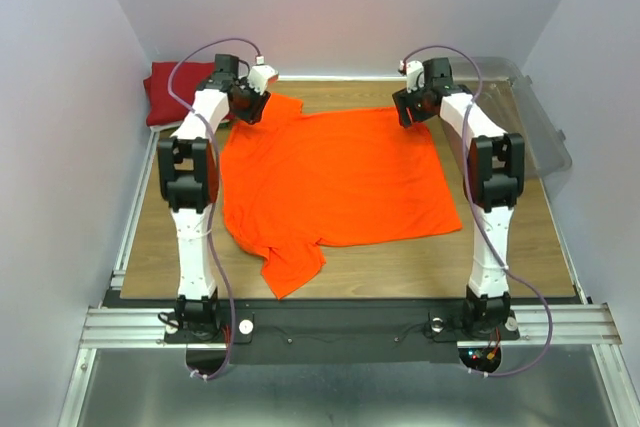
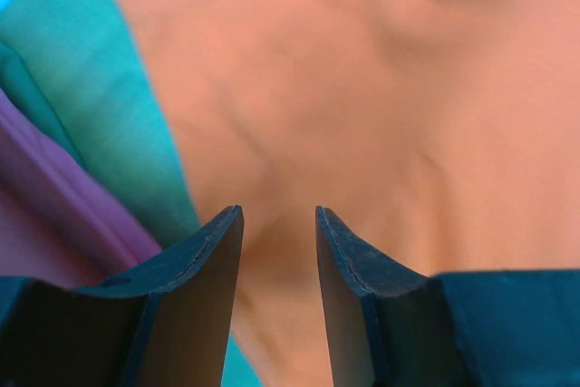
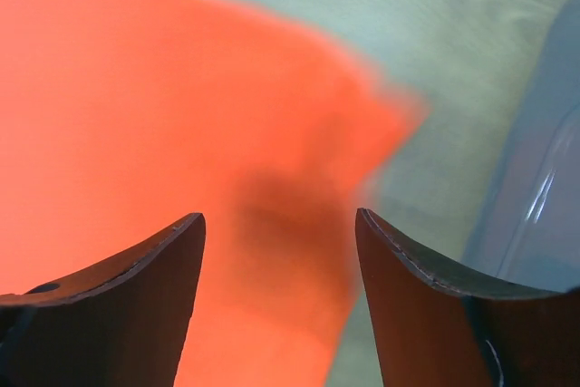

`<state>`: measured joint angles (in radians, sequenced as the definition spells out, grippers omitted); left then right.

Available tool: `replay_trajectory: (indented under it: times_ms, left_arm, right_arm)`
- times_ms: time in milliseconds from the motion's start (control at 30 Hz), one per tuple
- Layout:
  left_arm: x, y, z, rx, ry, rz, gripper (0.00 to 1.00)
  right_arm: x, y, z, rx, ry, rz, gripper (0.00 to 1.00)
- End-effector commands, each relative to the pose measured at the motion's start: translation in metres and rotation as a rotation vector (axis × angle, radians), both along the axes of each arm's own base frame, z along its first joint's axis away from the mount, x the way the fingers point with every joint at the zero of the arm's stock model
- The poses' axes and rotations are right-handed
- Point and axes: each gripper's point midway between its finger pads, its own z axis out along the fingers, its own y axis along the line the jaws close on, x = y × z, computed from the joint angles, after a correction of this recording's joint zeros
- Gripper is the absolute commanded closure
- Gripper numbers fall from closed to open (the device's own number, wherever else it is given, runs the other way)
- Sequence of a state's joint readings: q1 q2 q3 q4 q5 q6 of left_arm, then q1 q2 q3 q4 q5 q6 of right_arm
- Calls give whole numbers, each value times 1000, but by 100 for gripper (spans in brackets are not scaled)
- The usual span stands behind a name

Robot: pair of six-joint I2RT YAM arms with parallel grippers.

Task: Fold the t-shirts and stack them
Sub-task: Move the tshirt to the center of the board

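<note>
Your left hand (image 1: 250, 105) and right hand (image 1: 408, 113) both hover, fingers parted, over the far corners of the orange t-shirt (image 1: 335, 177) spread on the tabletop (image 1: 400, 267); the dark red t-shirt (image 1: 165, 85) lies far left.

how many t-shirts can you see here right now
2. The orange t-shirt lies spread across the middle of the table; the dark red t-shirt sits at the far left corner. Others may be hidden beneath either.
</note>
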<state>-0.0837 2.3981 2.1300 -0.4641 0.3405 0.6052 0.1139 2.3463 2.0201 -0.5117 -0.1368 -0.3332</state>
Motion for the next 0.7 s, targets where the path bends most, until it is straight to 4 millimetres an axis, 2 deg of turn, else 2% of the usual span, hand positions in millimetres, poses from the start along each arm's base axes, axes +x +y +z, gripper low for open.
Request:
replay_trajectory:
  times_ms: [0, 33, 67, 133, 167, 200, 233, 267, 300, 333, 433, 533, 633, 667]
  left_arm:
    - [-81, -31, 142, -97, -152, -262, 51]
    - [-117, -32, 148, -87, -140, -324, 51]
    - [-140, -36, 149, -71, -144, -423, 51]
    - [-212, -42, 136, -65, -16, -544, 53]
    - [-234, -44, 129, -37, 3, -622, 53]
    - [-268, -47, 118, -43, 96, -663, 53]
    - [-301, -49, 93, -49, 195, -703, 53]
    - [-330, -65, 95, -31, 189, -785, 53]
    - [-348, -67, 86, -8, 225, -790, 49]
    - [-375, -84, 76, 13, 210, -847, 47]
    - [-396, -98, 53, 54, 186, -827, 45]
    - [-411, -107, 39, 81, 196, -845, 45]
    - [-421, -111, 18, 96, 238, -860, 45]
    - [-422, -112, 14, 99, 241, -867, 45]
  right_arm:
    - [-38, 53, 116, 177, -128, 153, 27]
    - [-51, 58, 117, 202, -102, 171, 27]
    - [-78, 66, 118, 245, -40, 214, 27]
    - [-109, 77, 111, 296, 40, 252, 31]
    - [-141, 91, 102, 333, 119, 302, 33]
    - [-157, 97, 95, 348, 159, 321, 35]
    - [-171, 106, 92, 360, 187, 346, 36]
    - [-188, 124, 88, 374, 216, 403, 37]
    - [-203, 129, 76, 373, 257, 416, 39]
    - [-213, 142, 72, 397, 292, 441, 39]
    - [-214, 146, 48, 389, 357, 414, 43]
    - [-203, 138, 31, 328, 349, 385, 43]
    - [-180, 127, 13, 249, 307, 316, 49]
    - [-160, 115, 9, 187, 238, 257, 51]
